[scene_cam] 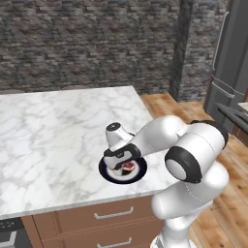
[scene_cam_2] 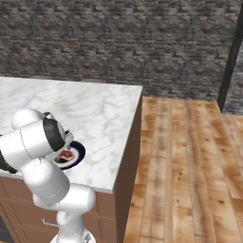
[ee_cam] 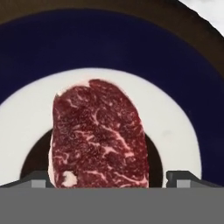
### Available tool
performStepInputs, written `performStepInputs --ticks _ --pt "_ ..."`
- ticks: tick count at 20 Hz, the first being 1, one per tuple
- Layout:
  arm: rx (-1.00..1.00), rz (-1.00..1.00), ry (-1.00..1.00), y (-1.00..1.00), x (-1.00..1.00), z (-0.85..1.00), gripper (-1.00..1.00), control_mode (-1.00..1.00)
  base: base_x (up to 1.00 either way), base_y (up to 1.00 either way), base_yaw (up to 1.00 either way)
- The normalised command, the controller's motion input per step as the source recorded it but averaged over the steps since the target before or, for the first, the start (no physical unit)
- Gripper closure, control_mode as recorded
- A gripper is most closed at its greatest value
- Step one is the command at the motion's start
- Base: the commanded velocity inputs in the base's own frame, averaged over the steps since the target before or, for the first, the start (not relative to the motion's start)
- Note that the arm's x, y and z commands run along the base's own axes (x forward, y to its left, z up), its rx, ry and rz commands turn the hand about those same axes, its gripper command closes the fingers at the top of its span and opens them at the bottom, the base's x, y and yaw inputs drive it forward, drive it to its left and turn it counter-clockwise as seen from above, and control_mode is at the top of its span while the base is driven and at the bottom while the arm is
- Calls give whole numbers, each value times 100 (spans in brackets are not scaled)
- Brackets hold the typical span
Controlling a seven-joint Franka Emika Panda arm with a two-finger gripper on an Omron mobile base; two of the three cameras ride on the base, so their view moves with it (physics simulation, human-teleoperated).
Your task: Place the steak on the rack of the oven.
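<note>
Steak (ee_cam: 98, 135) lies closest to the hand camera, a red marbled slab with a pale fat edge, reaching from the middle of that view down to 6 o'clock. It rests on the white centre of a round plate (ee_cam: 175, 127), over a dark spot in the middle of that white. A broad dark blue band rings the white from 9 o'clock over 12 to 3 o'clock. The claw (ee_cam: 111, 181) hangs right above the meat, its two grey fingertips (ee_cam: 38, 180) standing at 7 and 5 o'clock, one on each side of the slab, spread a little wider than the meat. Whether they touch its edges I cannot tell.

From the left base camera the steak (scene_cam: 129, 167) shows as a small red patch near the middle of the plate (scene_cam: 139, 172), partly under the claw (scene_cam: 121, 163). The plate sits on a white marble counter (scene_cam: 53, 140), near its front edge and its right corner. Wooden drawers (scene_cam: 111, 213) with metal handles lie below that edge.

From the right base camera the steak (scene_cam_2: 66, 155) and plate (scene_cam_2: 79, 153) peek out beside the arm, on the counter (scene_cam_2: 95, 114). Wooden floor (scene_cam_2: 190, 161) spreads at 3 o'clock, and a stone wall (scene_cam_2: 118, 42) runs across 12 o'clock.
</note>
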Motion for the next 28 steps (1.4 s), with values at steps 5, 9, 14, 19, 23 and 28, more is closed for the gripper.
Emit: performStepInputs --ticks 5,9,14,19,23,28 --pt "0 6 2 0 0 -22 -100 -100 0 0 0" --pt "4 2 11 0 -3 -46 -100 -100 0 0 0" --pt "5 1 12 5 -8 -58 -100 -100 0 0 0" --pt "1 0 5 19 -23 -57 100 -100 0 0 0" --pt "0 0 -3 3 -24 -14 100 -100 0 0 0" --pt "0 -5 -3 0 -16 17 100 -100 0 0 0"
